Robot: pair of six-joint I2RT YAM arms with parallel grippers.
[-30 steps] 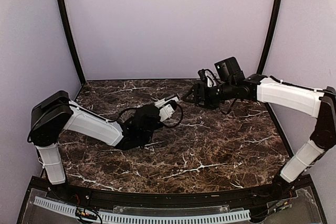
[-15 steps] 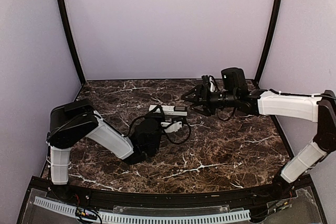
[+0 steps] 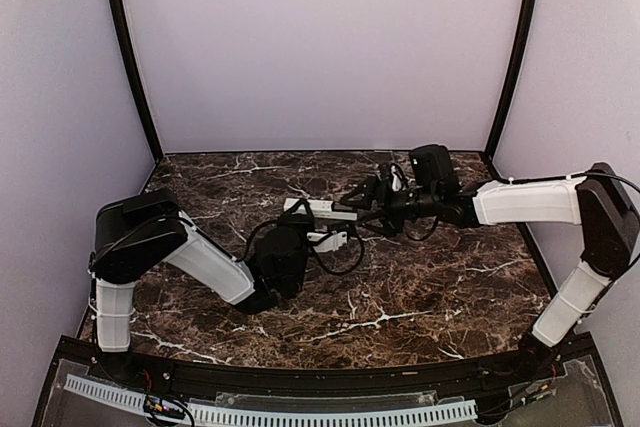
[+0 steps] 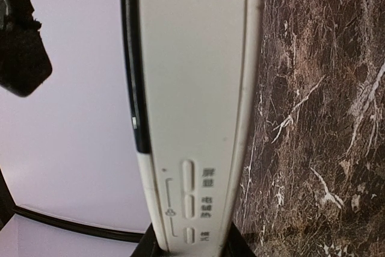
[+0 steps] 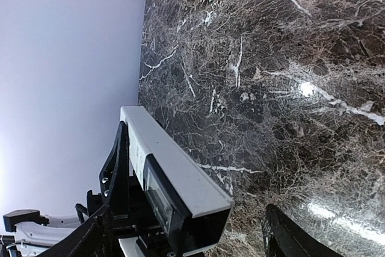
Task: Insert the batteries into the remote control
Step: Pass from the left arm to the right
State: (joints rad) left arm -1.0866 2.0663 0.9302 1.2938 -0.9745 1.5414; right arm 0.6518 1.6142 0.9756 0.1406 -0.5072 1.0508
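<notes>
1. Top view: over the last half second the right gripper [image 3: 357,199] has moved left to the near end of the remote control [image 3: 320,209]. The left gripper [image 3: 307,220] holds that bar level above the marble table [image 3: 430,287].
2. Left wrist view: jaws are clamped on the remote's button end, and the bar fills the frame.
3. Right wrist view: fingers [image 5: 90,239] are wide apart with the remote's end between them, not touching either.
</notes>
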